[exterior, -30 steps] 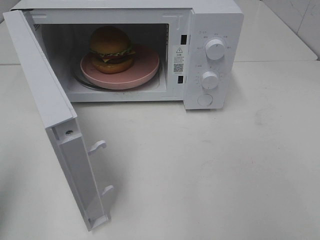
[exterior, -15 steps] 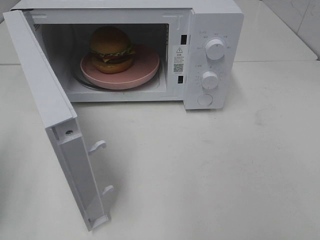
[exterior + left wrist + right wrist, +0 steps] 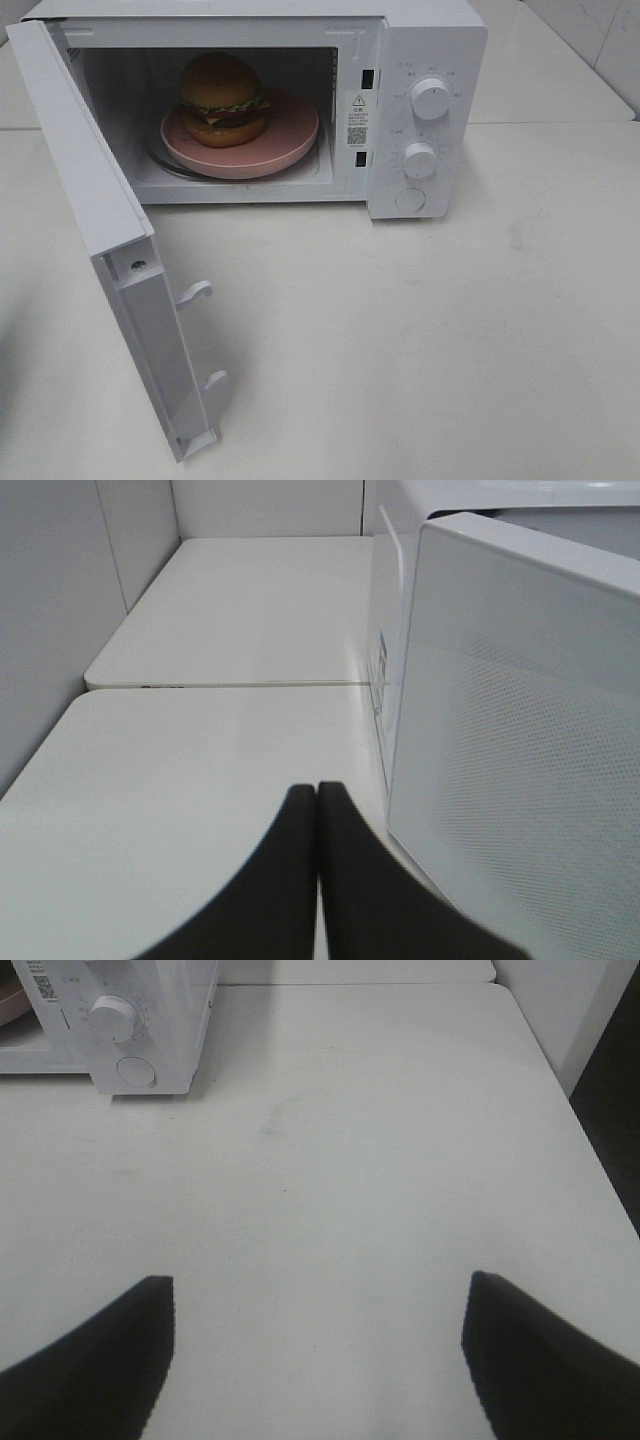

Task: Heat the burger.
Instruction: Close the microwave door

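Observation:
The burger point(image 3: 222, 98), with golden-brown buns, lettuce and cheese, stands on a round pink plate point(image 3: 290, 135) inside the white microwave point(image 3: 420, 30). The microwave door point(image 3: 100, 220) hangs wide open toward the front left. Neither arm shows in the exterior high view. In the left wrist view my left gripper point(image 3: 317, 790) is shut with nothing in it, beside the outer face of the open door point(image 3: 520, 760). The right wrist view has my right gripper point(image 3: 318, 1285) open and empty over bare table, to the right of the microwave's control panel point(image 3: 120, 1030).
Two white knobs point(image 3: 430, 98) point(image 3: 420, 160) and a round button point(image 3: 410, 200) sit on the panel. The white table point(image 3: 450, 330) spreads in front and to the right. A grey wall point(image 3: 50, 610) stands left of the table, and its right edge point(image 3: 590, 1160) drops off.

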You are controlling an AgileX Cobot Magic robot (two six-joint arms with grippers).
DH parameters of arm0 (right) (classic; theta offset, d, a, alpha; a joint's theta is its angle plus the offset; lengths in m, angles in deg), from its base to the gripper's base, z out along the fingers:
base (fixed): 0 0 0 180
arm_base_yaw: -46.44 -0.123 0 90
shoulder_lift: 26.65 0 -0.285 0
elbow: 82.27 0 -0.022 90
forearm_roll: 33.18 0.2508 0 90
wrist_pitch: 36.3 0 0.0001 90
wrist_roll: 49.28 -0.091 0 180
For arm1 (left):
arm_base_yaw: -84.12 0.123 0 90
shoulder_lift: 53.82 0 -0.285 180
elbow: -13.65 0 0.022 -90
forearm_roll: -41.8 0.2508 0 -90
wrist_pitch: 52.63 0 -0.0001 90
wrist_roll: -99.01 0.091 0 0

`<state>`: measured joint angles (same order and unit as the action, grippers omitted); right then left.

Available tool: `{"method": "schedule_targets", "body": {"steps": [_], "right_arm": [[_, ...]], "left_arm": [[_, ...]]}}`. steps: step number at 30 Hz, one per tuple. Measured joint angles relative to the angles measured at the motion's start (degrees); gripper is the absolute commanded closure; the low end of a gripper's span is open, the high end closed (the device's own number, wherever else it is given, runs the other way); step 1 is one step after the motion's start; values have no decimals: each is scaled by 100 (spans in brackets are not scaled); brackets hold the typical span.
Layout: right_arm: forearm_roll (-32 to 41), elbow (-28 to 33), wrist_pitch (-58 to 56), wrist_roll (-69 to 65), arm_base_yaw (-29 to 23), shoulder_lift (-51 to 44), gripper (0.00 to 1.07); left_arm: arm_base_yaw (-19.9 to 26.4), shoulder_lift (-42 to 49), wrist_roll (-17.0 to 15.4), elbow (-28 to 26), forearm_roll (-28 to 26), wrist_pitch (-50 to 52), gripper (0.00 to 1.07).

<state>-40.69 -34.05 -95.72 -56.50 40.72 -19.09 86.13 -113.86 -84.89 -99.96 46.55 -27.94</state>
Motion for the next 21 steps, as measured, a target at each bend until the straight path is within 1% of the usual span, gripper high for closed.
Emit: {"method": "schedule_targets", "body": {"steps": [1, 2, 4, 5, 6, 7, 9, 10, 12, 15, 16, 18, 20, 21], "right_arm": [[0, 0, 0, 0, 0, 0, 31], [0, 0, 0, 0, 0, 0, 31], [0, 0, 0, 0, 0, 0, 31], [0, 0, 0, 0, 0, 0, 31], [0, 0, 0, 0, 0, 0, 31], [0, 0, 0, 0, 0, 0, 31], [6, 0, 0, 0, 0, 0, 31], [6, 0, 0, 0, 0, 0, 31], [6, 0, 0, 0, 0, 0, 31], [6, 0, 0, 0, 0, 0, 31], [6, 0, 0, 0, 0, 0, 31], [6, 0, 0, 0, 0, 0, 31], [6, 0, 0, 0, 0, 0, 31], [6, 0, 0, 0, 0, 0, 31]], "left_arm": [[0, 0, 0, 0, 0, 0, 107], [-86, -115, -155, -34, 138, 11, 107], [-166, -189, -183, -40, 206, 52, 107], [-372, -361, -201, -40, 332, 97, 107], [-481, -458, -206, -40, 378, 115, 107], [-481, -458, -206, -40, 378, 115, 107], [-785, -745, -206, -40, 487, 275, 107], [-785, -745, -206, -40, 487, 275, 107], [-1100, -1123, -223, -40, 521, 584, 107], [-1169, -1215, -229, -40, 527, 670, 107], [-1312, -1364, -241, -46, 527, 808, 107], [-1369, -1421, -246, -46, 527, 882, 107], [-1719, -1662, -269, -46, 527, 1163, 107], [-1719, -1662, -269, -46, 527, 1163, 107]]}}
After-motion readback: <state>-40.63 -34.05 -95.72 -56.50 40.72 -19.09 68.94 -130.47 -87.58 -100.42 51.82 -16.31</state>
